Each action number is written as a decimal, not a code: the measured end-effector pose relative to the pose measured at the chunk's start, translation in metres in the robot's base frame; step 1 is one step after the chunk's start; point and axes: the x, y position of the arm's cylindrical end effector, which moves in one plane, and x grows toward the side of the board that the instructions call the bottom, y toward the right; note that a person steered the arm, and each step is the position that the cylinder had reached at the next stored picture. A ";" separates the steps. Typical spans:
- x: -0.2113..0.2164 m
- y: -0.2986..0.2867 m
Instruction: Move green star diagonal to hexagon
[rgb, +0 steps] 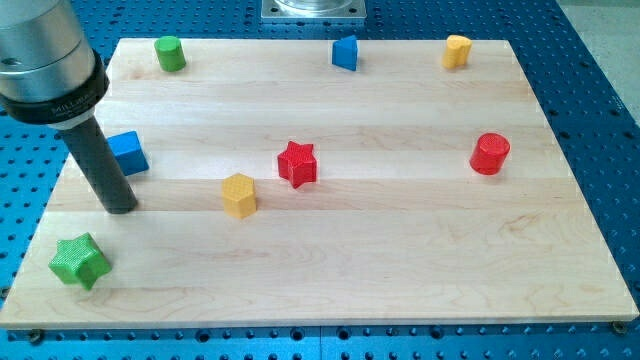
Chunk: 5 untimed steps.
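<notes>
The green star (79, 261) sits near the board's bottom-left corner in the view, close to both the left and bottom edges of the wooden board (400, 270). The yellow hexagon (239, 195) I take as the reference lies up and to the right of it, well apart, with the red star (297, 163) just beyond on the hexagon's upper right. My tip (119, 208) rests on the board above and slightly right of the green star, near it but not touching, and just below the blue cube (127, 153), which stands right beside the rod. I have no gripper here, only the bare rod, so nothing is held or clasped; the tip touches no block at this moment. My worry is the approach: from where the tip stands, a push downward would drive the star toward the bottom edge and possibly off the board, so I judge I need to circle round to its left or lower-left side first, and there is little board to work with there. An off-centre contact on a star point could spin it rather than slide it. Swinging the rod round could also nudge the blue cube. Pushing too far risks knocking the hexagon into the red star. The green cylinder (170, 53), another blue block (345, 52), a yellow block (457, 50) and the red cylinder (489, 153) are far off.
</notes>
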 end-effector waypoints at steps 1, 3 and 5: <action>0.000 0.000; -0.031 0.027; 0.071 -0.065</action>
